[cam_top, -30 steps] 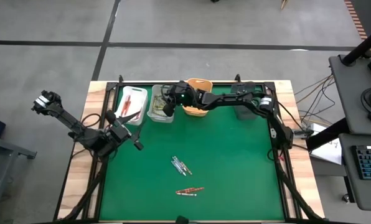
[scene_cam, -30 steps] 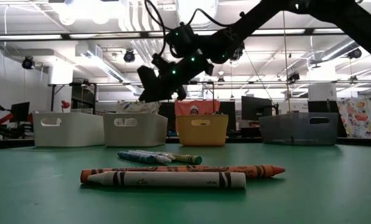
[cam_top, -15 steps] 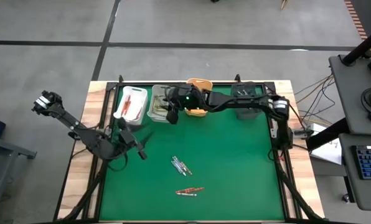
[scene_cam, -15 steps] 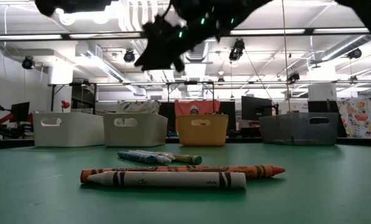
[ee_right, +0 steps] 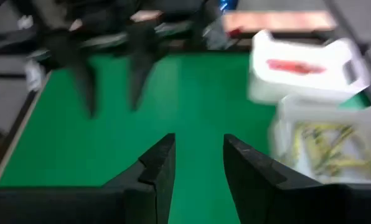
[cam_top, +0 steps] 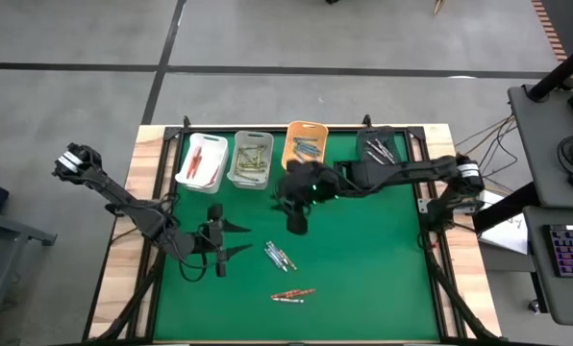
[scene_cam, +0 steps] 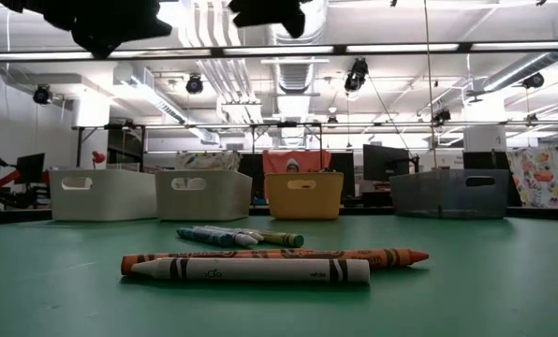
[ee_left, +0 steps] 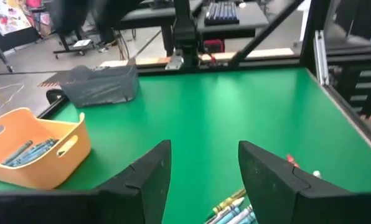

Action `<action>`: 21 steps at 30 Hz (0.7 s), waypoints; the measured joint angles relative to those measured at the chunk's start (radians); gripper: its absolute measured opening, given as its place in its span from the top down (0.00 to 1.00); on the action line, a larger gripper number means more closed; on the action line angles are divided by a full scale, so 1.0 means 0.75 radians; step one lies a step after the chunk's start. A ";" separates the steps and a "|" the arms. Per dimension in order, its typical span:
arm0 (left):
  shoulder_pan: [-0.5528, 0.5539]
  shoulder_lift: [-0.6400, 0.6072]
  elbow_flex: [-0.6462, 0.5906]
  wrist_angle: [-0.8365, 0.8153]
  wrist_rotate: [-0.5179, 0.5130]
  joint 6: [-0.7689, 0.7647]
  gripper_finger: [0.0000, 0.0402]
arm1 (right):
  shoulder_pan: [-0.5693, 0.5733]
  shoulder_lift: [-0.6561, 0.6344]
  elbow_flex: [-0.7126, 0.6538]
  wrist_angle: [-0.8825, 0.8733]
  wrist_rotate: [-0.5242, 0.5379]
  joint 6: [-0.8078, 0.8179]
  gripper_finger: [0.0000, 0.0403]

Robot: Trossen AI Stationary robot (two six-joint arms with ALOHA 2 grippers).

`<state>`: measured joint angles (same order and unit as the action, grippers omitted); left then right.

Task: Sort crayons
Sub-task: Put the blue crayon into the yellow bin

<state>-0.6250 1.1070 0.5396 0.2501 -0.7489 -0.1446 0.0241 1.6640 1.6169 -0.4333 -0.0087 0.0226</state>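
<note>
High view shows four bins in a row along the far edge of the green table (cam_top: 363,259): a white bin (cam_top: 202,160) with red crayons, a grey bin (cam_top: 251,159) with yellowish crayons, an orange bin (cam_top: 306,148) with bluish-grey ones, and a black bin (cam_top: 381,149) with a few more. Two loose groups lie on the mat nearer the front: a cluster of blue and pale crayons (cam_top: 279,256), and just in front of it two orange crayons (cam_top: 296,293) beside a white crayon (cam_top: 288,300). Left gripper (cam_top: 231,240) hovers above the mat just left of the cluster, jaws spread and empty; its wrist view shows the tips of those crayons between the parted fingers (ee_left: 266,177). Right gripper (cam_top: 297,223) hangs over the mat's middle, in front of the orange bin, jaws apart with nothing between them
</note>
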 joint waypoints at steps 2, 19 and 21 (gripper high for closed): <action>0.000 0.024 0.000 0.001 0.000 0.000 0.58 | 0.043 -0.024 0.000 -0.085 -0.002 0.037 0.70; 0.122 0.367 0.135 -0.118 0.528 0.053 0.58 | 0.382 -0.039 -0.077 -0.606 0.001 0.268 0.72; 0.149 0.414 0.169 -0.192 0.579 0.081 0.58 | 0.418 -0.039 -0.096 -0.605 0.000 0.296 0.73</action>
<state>-0.5136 1.4177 0.6667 0.1064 -0.3150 -0.0843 0.3377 1.6348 1.5449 -0.8869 -0.0086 0.2449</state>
